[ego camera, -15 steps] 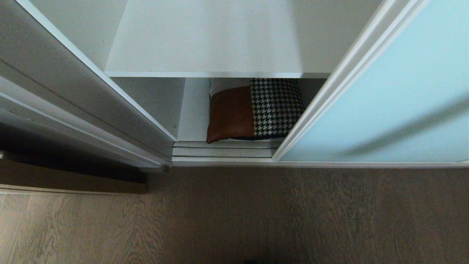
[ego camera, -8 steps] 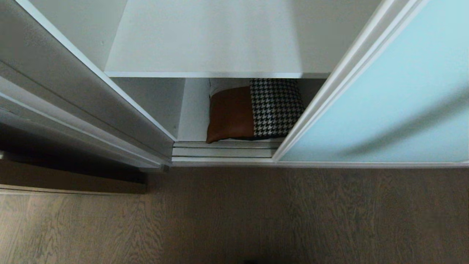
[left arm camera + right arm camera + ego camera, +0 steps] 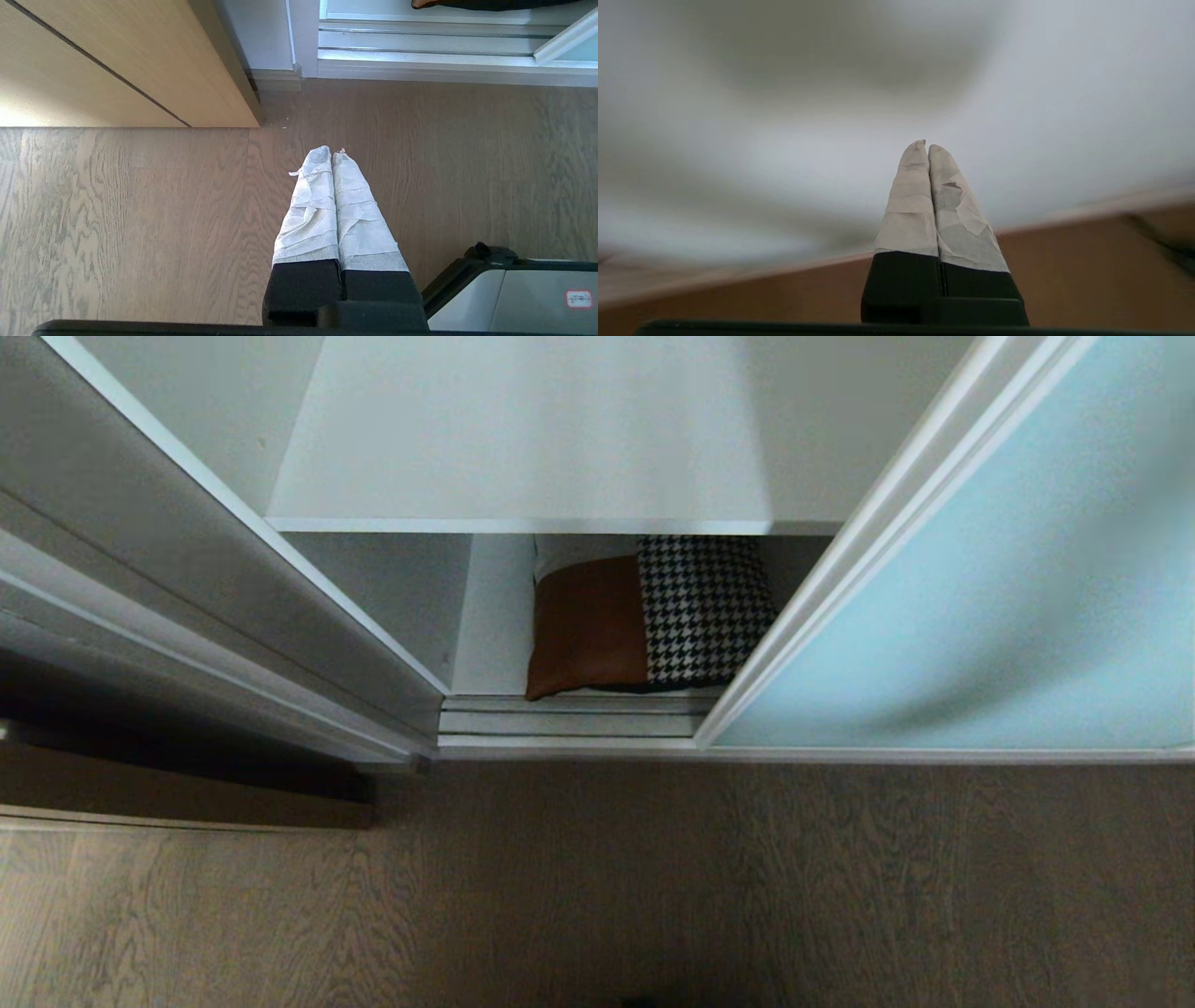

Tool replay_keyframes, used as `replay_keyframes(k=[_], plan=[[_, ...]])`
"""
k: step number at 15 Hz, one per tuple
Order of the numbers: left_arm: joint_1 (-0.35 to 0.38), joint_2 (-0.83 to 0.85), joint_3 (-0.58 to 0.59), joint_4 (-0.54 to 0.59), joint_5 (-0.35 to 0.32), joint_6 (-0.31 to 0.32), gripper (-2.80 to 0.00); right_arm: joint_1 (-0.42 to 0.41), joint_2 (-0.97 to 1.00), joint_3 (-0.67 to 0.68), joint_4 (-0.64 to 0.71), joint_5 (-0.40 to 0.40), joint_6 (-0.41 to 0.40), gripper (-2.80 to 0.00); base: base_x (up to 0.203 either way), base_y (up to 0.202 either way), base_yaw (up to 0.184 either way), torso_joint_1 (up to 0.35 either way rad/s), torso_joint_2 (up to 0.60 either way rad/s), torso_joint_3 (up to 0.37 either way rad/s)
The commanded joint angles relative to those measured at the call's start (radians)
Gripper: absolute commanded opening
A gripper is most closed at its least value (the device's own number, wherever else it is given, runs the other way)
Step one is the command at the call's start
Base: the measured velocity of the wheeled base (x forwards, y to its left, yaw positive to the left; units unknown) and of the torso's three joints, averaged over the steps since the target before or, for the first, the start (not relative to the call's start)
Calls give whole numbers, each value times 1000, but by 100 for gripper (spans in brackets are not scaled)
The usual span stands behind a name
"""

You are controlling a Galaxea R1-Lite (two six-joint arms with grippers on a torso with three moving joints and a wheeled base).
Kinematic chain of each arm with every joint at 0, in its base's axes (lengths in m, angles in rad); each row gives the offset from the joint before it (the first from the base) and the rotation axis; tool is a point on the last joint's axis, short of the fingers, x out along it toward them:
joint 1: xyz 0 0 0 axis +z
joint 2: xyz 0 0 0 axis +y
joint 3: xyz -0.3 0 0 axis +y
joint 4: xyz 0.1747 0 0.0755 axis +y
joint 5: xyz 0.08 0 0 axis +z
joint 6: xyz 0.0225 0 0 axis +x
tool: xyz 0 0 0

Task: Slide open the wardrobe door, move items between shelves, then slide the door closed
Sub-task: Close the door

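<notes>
Centre frame, patchwork cushion [image 3: 644,621] lies on smooth white shelf [image 3: 490,635]; frosted door [image 3: 980,597] right; both tape-wrapped grippers [image 3: 331,151] [image 3: 927,145] pressed together.

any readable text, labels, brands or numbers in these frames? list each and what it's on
None can be read.
Small red-bordered sticker on the robot's grey base panel, left wrist view: print too small to read.
Cushion, sliding wardrobe door, shelves, floor and both taped grippers, left gripper and right gripper: no text visible.
</notes>
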Motion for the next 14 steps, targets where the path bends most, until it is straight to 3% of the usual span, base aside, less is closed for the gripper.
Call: replay_keyframes(k=[1,3,5,8,14], plan=[[0,2,2,0,0,0,-280,-212,47,7,-12,92,12,-280,0,0,0,0,0,0],[0,2,2,0,0,0,-280,-361,62,11,-16,238,20,-280,0,0,0,0,0,0],[0,2,2,0,0,0,-280,-468,84,15,-16,311,23,-280,0,0,0,0,0,0],[0,2,2,0,0,0,-280,-603,164,6,-25,328,18,-280,0,0,0,0,0,0],[0,2,2,0,0,0,-280,-719,369,-35,-128,304,18,-280,0,0,0,0,0,0]])
